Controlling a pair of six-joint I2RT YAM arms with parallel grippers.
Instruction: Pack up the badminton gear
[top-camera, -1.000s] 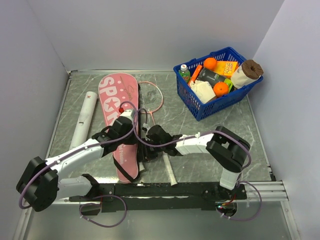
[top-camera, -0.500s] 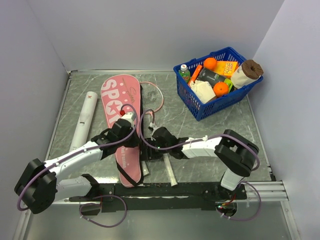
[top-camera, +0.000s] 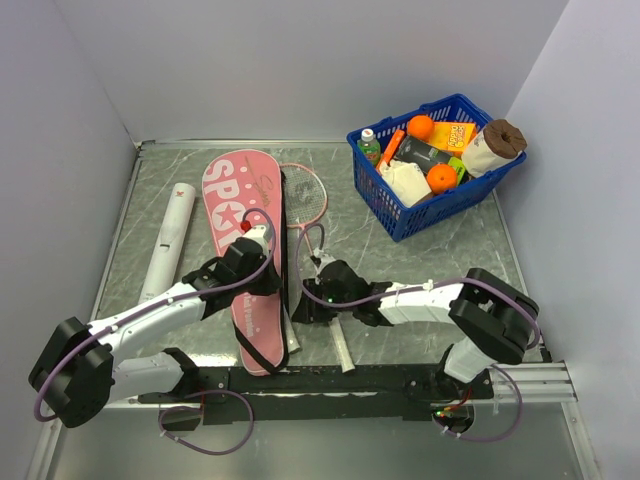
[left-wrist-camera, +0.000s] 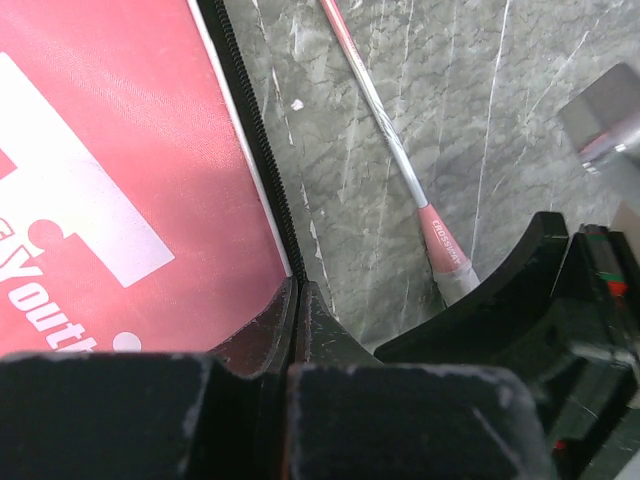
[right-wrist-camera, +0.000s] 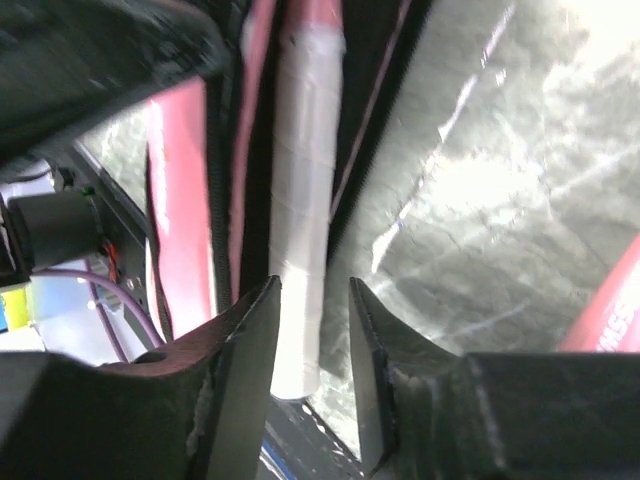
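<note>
I saw the left gripper (left-wrist-camera: 297, 292) pinched shut on the floppy pink fabric bag (left-wrist-camera: 120, 150); the right gripper (right-wrist-camera: 312, 295) stood half-open astride the light, stiff white-taped racket handle (right-wrist-camera: 308, 170).

Tube (top-camera: 170, 240) lies lengthwise at the left of the frame, with the bag (top-camera: 243, 230) just to its right, running from upper centre down to lower centre-left. A racket head (top-camera: 308, 195) sits against the bag's upper right edge, and a racket handle (top-camera: 339, 348) lies right of the bag's lower end. Basket (top-camera: 440, 210) with groceries (top-camera: 430, 155) in it sits upper right on the surface (top-camera: 450, 270), well apart from the rest.
</note>
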